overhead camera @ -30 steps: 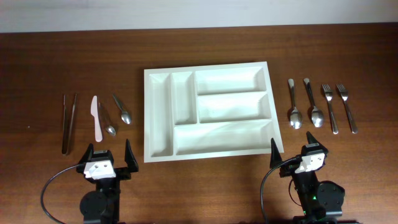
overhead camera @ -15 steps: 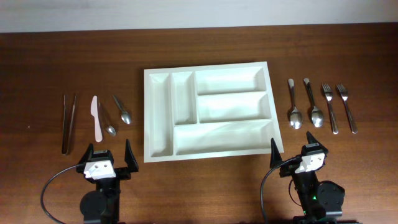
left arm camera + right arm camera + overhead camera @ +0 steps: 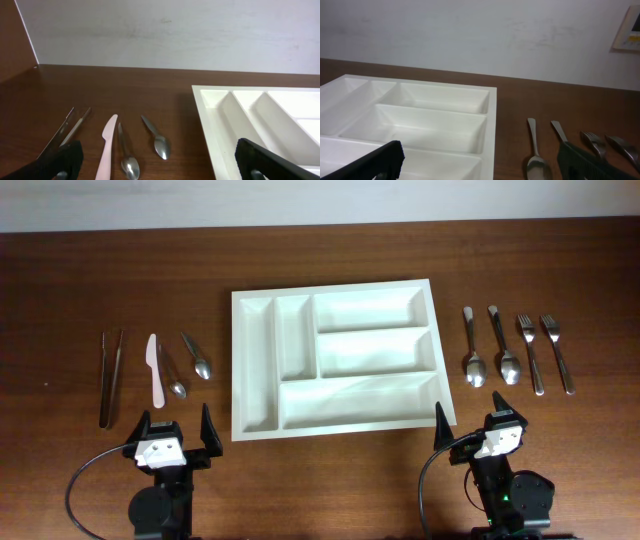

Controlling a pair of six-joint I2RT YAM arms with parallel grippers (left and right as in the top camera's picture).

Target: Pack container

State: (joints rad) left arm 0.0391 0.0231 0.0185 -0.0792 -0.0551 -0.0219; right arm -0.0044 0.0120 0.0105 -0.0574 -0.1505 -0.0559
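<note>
The container (image 3: 238, 365) lies mid-bench (image 3: 80, 270), long axis parallel to the near edge; it sits ahead, between your left tool (image 3: 173, 420) and right tool (image 3: 471, 412); both tools have their fingers apart and the right one is nearer.

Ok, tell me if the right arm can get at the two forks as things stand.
Probably yes: the forks lie uncovered just beyond the open right pincer, slightly to its right, with nothing blocking the way.
</note>
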